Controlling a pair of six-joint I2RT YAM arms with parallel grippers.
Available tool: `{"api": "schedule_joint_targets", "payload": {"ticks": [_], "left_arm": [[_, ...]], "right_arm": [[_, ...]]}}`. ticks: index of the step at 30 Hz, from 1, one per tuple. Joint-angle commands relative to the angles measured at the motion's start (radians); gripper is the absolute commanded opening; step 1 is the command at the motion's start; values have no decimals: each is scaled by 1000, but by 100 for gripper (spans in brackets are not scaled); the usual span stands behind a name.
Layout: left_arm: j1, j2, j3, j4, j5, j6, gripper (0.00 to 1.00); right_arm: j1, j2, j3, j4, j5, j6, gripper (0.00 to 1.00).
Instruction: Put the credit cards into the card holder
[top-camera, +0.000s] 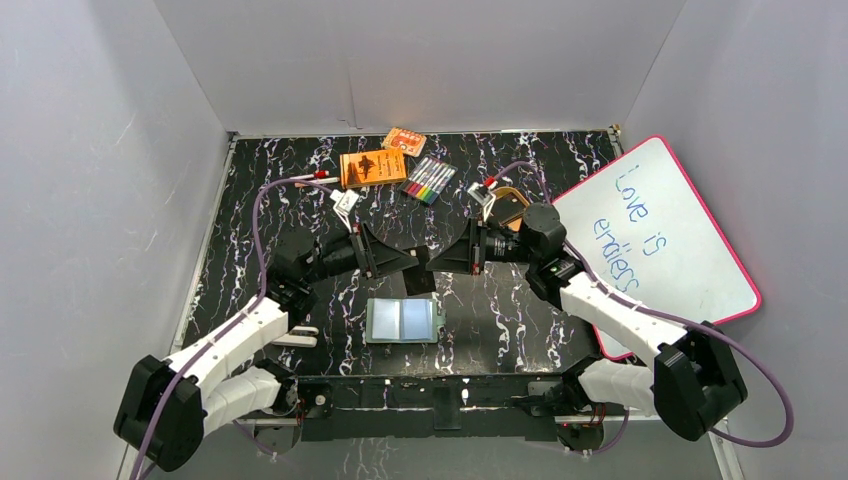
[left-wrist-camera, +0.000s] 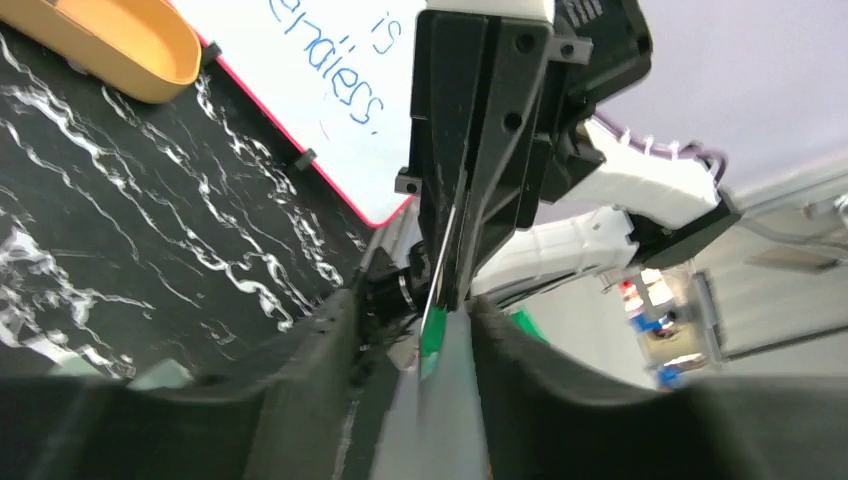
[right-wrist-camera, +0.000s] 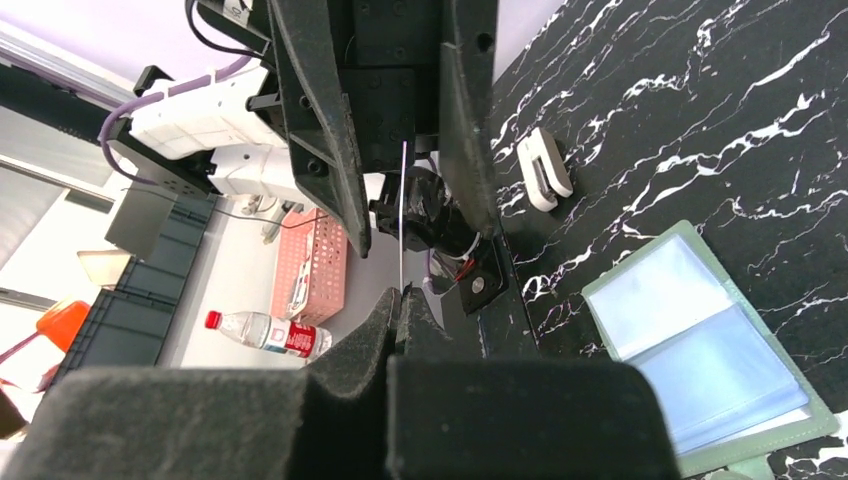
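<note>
Right wrist view — right gripper (right-wrist-camera: 400, 305) pinched shut on thin dark grey-black plastic credit card (right-wrist-camera: 402, 220), edge-on | left gripper (left-wrist-camera: 415, 300) slightly parted around its far end | likely light, stiff, slick: pinch flat faces | sage-green folding card holder (right-wrist-camera: 700, 340) open below fingers, apart

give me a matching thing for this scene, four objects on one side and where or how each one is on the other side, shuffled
Things:
1. credit card
2. card holder
3. whiteboard
4. marker pack

Place or state:
A. lying open on the table, clear sleeves up
B. at the table's right side, blue writing on it
C. at the far end of the table, beside an orange box
D. pinched edge-on in the right gripper

Pairs: 1-D, 2-A, 3-B, 4-C
</note>
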Motion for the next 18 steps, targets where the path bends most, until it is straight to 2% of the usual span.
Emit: {"api": "schedule_joint_targets", "payload": {"ticks": [1, 4, 7, 10, 14, 18], "left_arm": [[2, -59, 6, -151, -71, 49, 58], [4, -167, 9, -376, -232, 130, 69], [4, -295, -6, -576, -421, 166, 72], [4, -344, -23, -756, -547, 181, 73], [4, -315, -69, -800, -523, 179, 67], [4, -260, -106, -802, -533, 160, 56]], "right_arm": [[18, -34, -9, -17, 89, -28, 0], [18, -56, -29, -101, 182, -57, 0], [18, -42, -57, -148, 239, -55, 0], [17, 15, -81, -172, 267, -30, 0], [29, 102, -128, -105, 282, 38, 0], [83, 194, -119, -77, 319, 63, 0]]}}
